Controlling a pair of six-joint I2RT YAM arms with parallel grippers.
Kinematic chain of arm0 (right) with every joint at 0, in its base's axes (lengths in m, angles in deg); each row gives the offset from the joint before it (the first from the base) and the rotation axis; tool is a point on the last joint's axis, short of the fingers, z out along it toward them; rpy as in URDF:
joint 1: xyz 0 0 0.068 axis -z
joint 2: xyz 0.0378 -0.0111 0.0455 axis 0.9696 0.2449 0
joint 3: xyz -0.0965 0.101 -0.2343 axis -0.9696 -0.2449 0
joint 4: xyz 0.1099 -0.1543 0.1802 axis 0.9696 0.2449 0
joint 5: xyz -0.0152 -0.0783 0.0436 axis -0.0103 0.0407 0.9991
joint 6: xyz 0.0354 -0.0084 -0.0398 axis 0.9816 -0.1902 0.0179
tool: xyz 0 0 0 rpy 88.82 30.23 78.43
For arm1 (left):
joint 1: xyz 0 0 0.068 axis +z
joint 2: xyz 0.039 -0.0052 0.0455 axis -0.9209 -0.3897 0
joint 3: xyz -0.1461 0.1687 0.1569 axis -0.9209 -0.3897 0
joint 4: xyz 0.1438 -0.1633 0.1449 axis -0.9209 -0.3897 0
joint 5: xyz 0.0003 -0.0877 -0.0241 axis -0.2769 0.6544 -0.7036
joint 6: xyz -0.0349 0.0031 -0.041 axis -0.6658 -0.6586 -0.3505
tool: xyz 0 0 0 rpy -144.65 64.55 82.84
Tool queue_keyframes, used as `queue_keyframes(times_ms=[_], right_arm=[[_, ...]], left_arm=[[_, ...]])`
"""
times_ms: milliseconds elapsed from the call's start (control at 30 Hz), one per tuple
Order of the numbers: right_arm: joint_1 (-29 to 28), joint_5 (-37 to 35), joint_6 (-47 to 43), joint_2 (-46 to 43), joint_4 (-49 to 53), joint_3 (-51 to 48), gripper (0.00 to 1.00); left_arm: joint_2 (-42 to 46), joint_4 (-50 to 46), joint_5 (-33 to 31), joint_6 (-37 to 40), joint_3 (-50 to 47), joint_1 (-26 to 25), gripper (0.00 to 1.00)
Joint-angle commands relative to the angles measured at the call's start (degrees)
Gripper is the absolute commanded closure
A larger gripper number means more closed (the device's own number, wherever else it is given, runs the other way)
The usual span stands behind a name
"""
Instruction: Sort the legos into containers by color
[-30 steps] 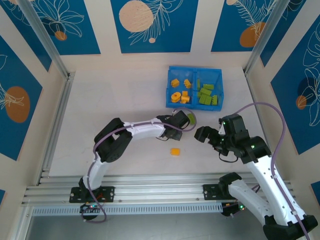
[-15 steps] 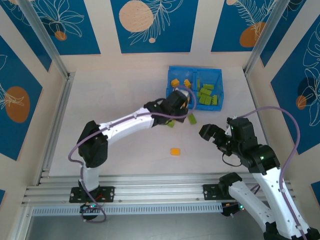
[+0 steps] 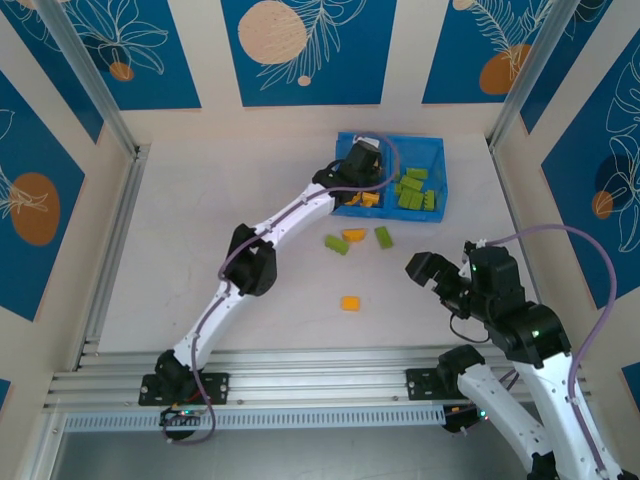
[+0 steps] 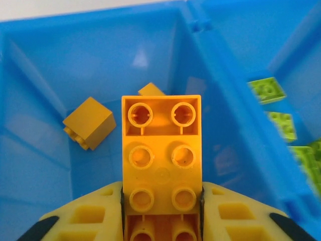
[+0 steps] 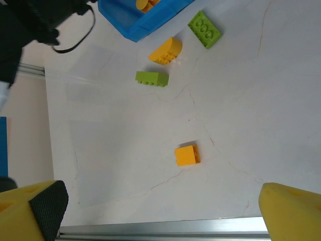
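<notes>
You are holding a light, rigid, slick orange-yellow brick [image 4: 161, 150] by its long sides in the left gripper [image 4: 161, 213], over the left compartment [image 4: 45, 60] of the blue tray [image 3: 420, 143]. The right gripper [image 5: 160, 213] is idling wide open.

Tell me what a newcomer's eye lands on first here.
First, the long orange-yellow studded plastic brick pinched in the left claw, over the left compartment of the bright blue plastic tray, with the lime green pile in the right compartment. Next, the loose bricks on the pale table in front of the tray, two green and two orange. The right claw hangs wide open beside them.
</notes>
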Motion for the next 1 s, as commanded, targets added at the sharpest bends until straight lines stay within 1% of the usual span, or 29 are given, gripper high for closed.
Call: queue_keyframes(times_ms=[0, 33, 67, 100, 267, 333, 367, 433, 467, 533, 567, 633, 700, 767, 867, 900, 967], right_arm=[[-0.65, -0.36, 1.76, -1.28, 2.87, 0.19, 0.01], [-0.66, -0.36, 2.02, -1.47, 3.11, 0.01, 0.01], [-0.64, -0.23, 2.09, -1.68, 3.12, -0.18, 0.01], [-0.63, -0.10, 2.26, -1.87, 2.91, -0.42, 0.01], [-0.72, 0.69, 2.33, -1.79, 0.91, -1.81, 0.01], [-0.69, 0.42, 1.46, -1.37, 0.33, -2.17, 0.01], [-0.71, 0.14, 0.81, -1.02, 0.09, -2.26, 0.01], [-0.76, -0.13, -1.23, 0.36, -0.44, -2.34, 0.01], [-0.72, -0.14, -2.14, 1.01, -0.84, -2.38, 0.01], [-0.77, -0.04, -4.58, 3.40, -2.24, -2.73, 0.01], [-0.74, 0.16, -6.12, 4.66, -3.13, -2.89, 0.01], [-0.81, 0.43, -9.95, 8.22, -5.19, -3.06, 0.01], [-0.98, 0.21, -13.67, 12.31, -8.06, -3.33, 0.01], [-1.02, 0.04, -17.24, 16.28, -11.52, -3.62, 0.01], [-0.93, -0.70, -21.91, 22.85, -16.45, -3.53, 0.01], [-0.77, -1.33, -23.54, 25.76, -17.95, -3.13, 0.01], [-0.36, -2.14, -26.26, 31.13, -20.42, -2.04, 0.01]], left_arm=[[-0.39, 6.26, 1.27, 1.36, 4.29, 1.00, 0.55], [-0.21, 7.09, 1.69, 1.83, 4.29, 1.04, 0.45], [0.04, 7.47, 2.25, 2.15, 4.37, 0.95, 0.40], [0.59, 7.48, 2.59, 2.51, 4.32, 0.87, 0.38], [6.79, 3.00, 1.82, 4.16, 3.41, -0.18, 0.36], [11.44, 1.49, 2.53, 4.68, 0.35, -0.56, 0.36], [14.86, 1.72, 2.79, 5.16, -2.68, -0.92, 0.36], [23.46, 5.02, 3.44, 6.62, -13.21, -1.83, 0.36], [27.87, 7.99, 4.01, 7.17, -18.95, -2.15, 0.36], [38.39, 15.92, 6.18, 8.24, -33.76, -2.90, 0.36], [42.59, 19.01, 7.23, 8.82, -39.31, -3.27, 0.36], [52.35, 24.83, 9.70, 11.42, -51.43, -3.90, 0.36], [60.43, 28.07, 11.13, 15.13, -60.19, -4.65, 0.35], [67.81, 29.06, 12.09, 19.88, -67.92, -5.53, 0.33], [77.88, 26.90, 12.21, 27.08, -77.22, -6.94, 0.31], [81.28, 25.25, 12.56, 28.95, -79.81, -7.23, 0.30], [87.10, 20.56, 15.78, 32.50, -84.21, -7.44, 0.26]])
